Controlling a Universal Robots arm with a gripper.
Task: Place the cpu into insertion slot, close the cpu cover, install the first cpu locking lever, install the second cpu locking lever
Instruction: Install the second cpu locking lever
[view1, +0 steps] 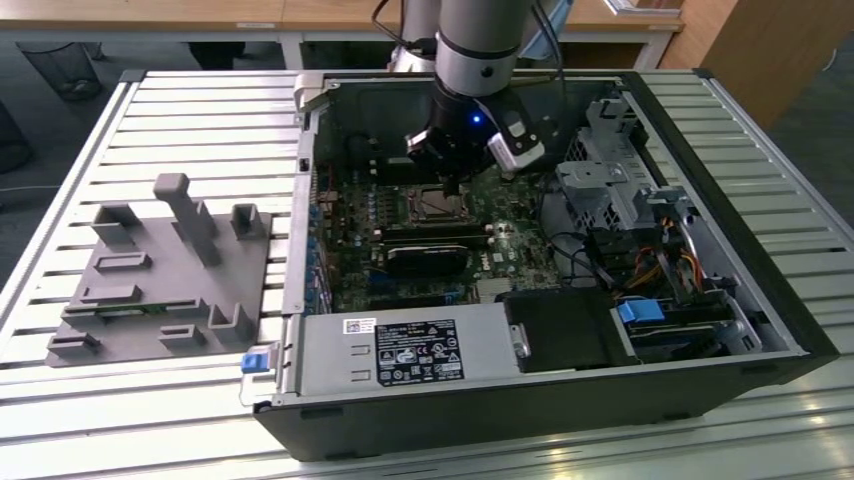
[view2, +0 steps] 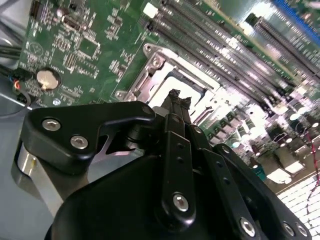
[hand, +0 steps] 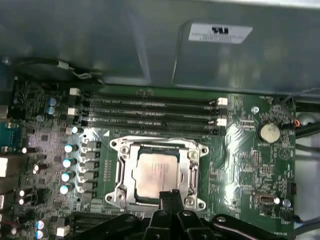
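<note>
First wrist view shows the chip (hand: 151, 172) seated in its socket (hand: 192, 175) mid-board, the metal cover (hand: 156, 148) closed over it. The claw (hand: 170, 196), fingers pressed together, hovers at the socket's edge, likely for the levers.

We see a slatted pale metal table (view1: 200, 110). Directly on it: an open black computer case (view1: 747, 300), lying on its side, and a grey moulded fixture block (view1: 160, 280) towards the exterior view's left.

Pale cpu (hand: 156, 173) flat in insertion slot (hand: 121, 176); silvery cpu cover (hand: 186, 150) seemingly closed.
</note>
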